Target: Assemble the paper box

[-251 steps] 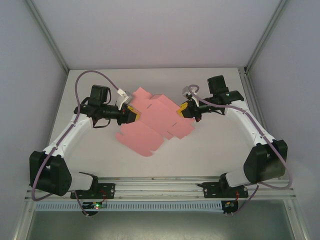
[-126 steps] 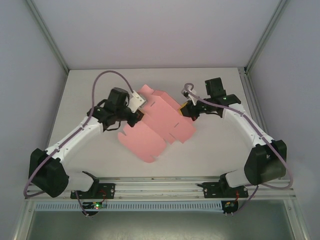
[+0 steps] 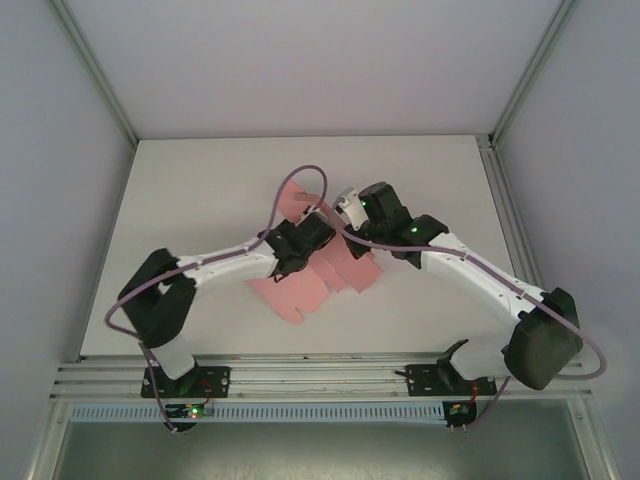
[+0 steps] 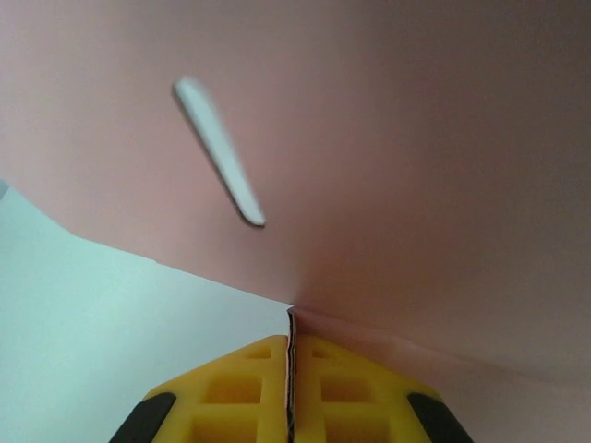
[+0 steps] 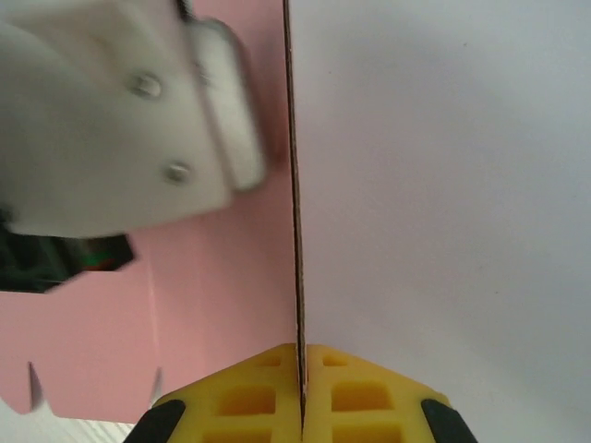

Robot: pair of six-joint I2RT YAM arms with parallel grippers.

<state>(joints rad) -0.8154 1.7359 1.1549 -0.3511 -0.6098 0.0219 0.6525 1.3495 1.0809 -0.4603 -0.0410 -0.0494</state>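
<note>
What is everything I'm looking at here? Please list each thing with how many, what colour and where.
paper box: one, pink, a partly folded cut-out sheet held up over the middle of the table, partly under both wrists.
table: one, white, filling the enclosure floor.
rail: one, silver, along the table's near edge.
cables: two, purple, one running along each arm.
left arm: one, white with black joints, reaching in from the near left.
right arm: one, white with black joints, reaching in from the near right.
left gripper: one, yellow and black, shut on an edge of the paper box.
right gripper: one, yellow and black, shut on another edge.
</note>
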